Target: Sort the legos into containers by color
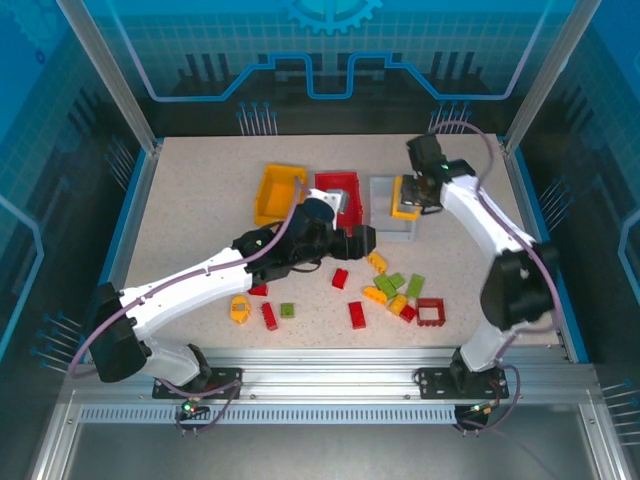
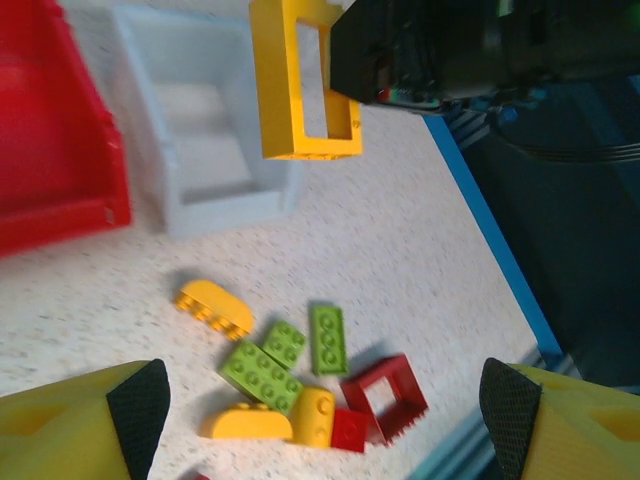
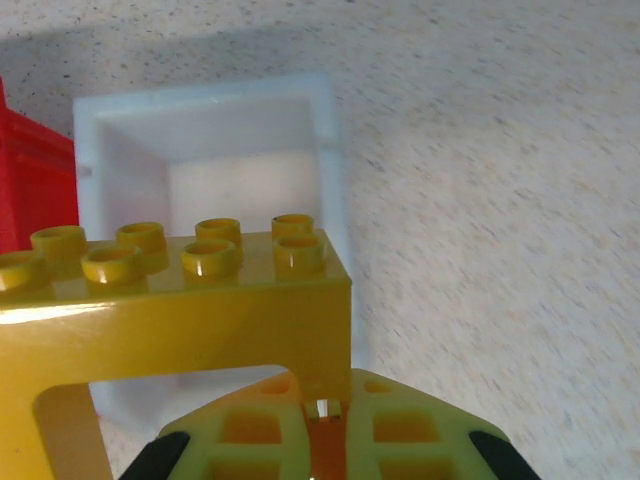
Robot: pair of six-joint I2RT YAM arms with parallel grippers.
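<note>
Left arm: yours stretches from its base forward and to the right, forearm low, wrist pointing right.
Left jaws: spread wide, your black pads well apart and pointing right and slanting down.
Right arm: folded at the elbow on your right side, forearm running forward and to the left.
Right jaws: clamped on a yellow brick, tipped downward.
</note>
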